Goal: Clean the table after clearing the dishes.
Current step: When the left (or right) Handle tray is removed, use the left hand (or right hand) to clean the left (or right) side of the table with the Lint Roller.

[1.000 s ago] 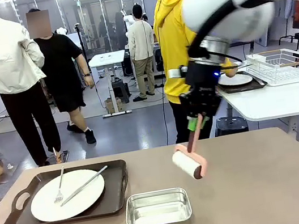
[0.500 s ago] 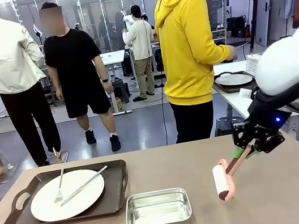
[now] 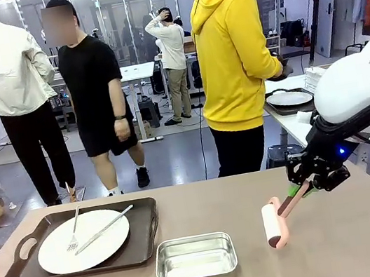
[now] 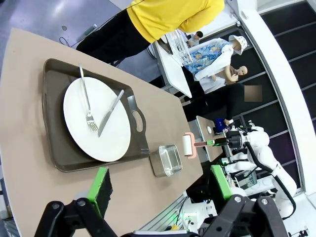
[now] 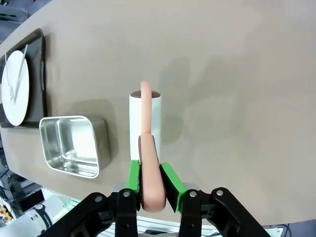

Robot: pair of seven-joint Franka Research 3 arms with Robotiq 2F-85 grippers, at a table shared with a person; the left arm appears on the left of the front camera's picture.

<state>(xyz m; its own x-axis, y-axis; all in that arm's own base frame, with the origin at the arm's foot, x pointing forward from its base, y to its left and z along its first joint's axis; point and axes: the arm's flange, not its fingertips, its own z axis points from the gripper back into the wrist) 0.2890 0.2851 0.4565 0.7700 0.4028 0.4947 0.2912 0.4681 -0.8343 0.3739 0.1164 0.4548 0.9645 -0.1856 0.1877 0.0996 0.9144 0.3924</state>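
Observation:
My right gripper (image 3: 308,185) is shut on the pink handle of a lint roller (image 3: 272,225), whose white roll lies low over the brown table (image 3: 359,244), right of centre; I cannot tell whether it touches. In the right wrist view the green pads (image 5: 132,175) clamp the handle and the roller (image 5: 145,116) points away. At the table's left stands a dark tray (image 3: 23,272) holding a white plate (image 3: 55,256) with a fork (image 3: 73,232) and knife (image 3: 104,229). My left gripper (image 4: 159,173) is open, high, with the tray (image 4: 49,74) ahead of it.
A small steel tin (image 3: 191,240) sits at the front middle, left of the roller. A person in yellow (image 3: 233,66) stands at the far edge, turned to a white side table (image 3: 339,127) with another plate (image 3: 291,99) and a wire rack. Several people stand behind.
My right arm swung from above the table's middle to the right and down, carrying the roller low to the tabletop. Over the last half second it barely moved.

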